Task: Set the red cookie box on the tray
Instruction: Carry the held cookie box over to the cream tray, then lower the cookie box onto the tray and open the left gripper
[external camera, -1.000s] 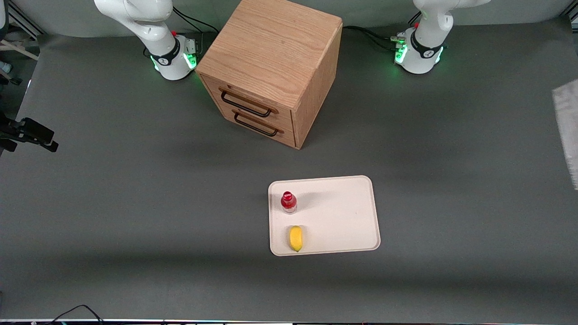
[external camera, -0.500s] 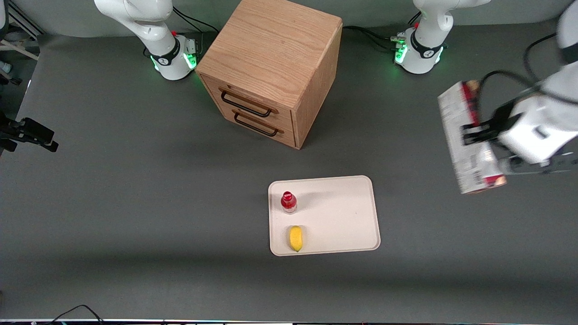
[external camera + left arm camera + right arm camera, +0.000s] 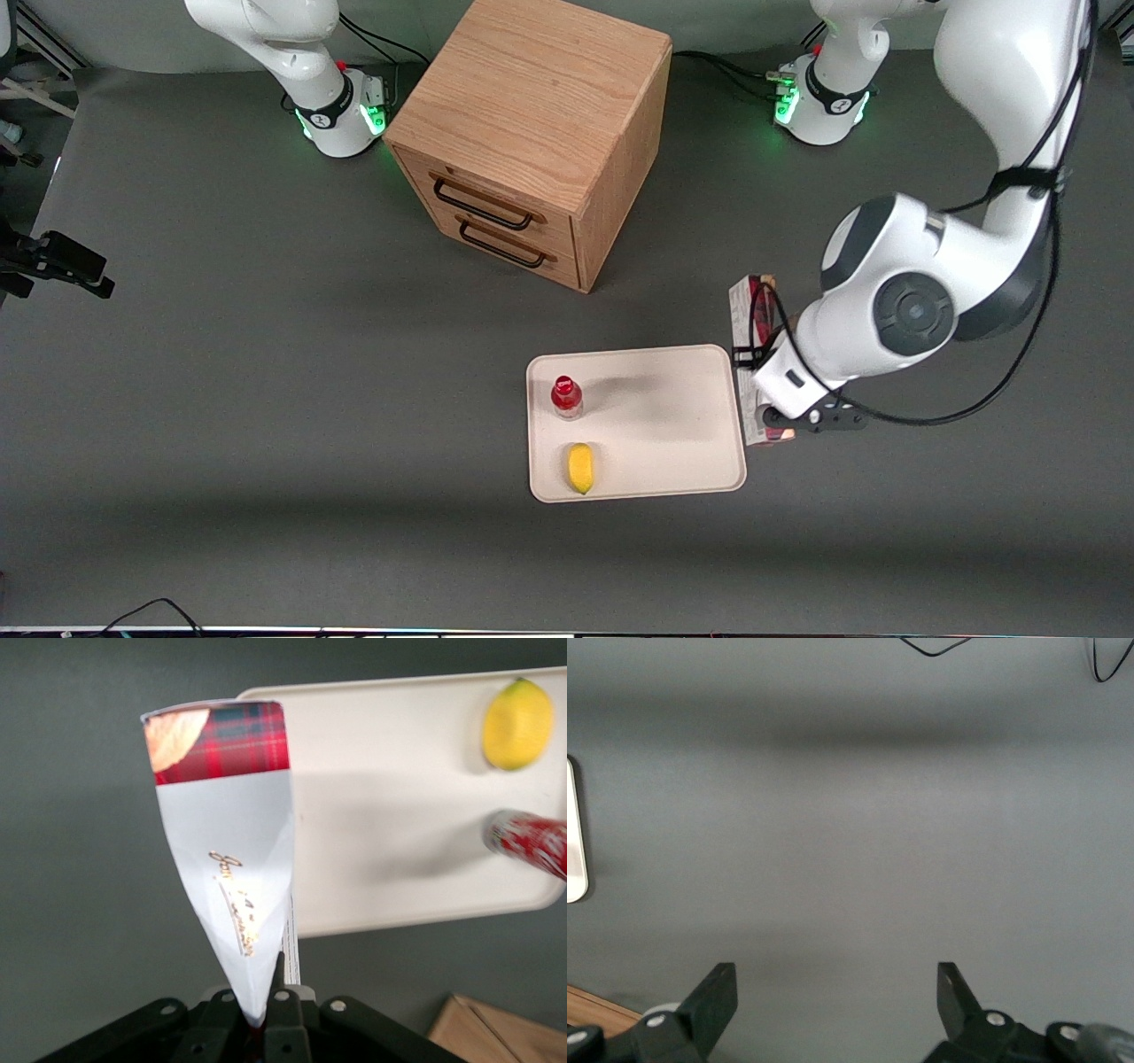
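Cream-white, the tray (image 3: 651, 421) in your front view carries a red-capped bottle (image 3: 566, 396) and a yellow fruit (image 3: 580, 467) at its parked-arm end, and your gripper (image 3: 769, 368) holds the red cookie box (image 3: 749, 354) just beside the bare working-arm end, probably to set it there. From the left wrist, the fingers (image 3: 282, 1005) are clamped on the red cookie box (image 3: 226, 868), which hangs lengthwise over the table beside the tray (image 3: 390, 824) rim.

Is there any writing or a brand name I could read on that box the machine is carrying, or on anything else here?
Red cookie box, held in the pincer beside the tray: gold script on its pale side, too blurred to read.
Bottle on the tray: red cap and label, any print too small to read.
Lemon, drawer cabinet: no text visible.
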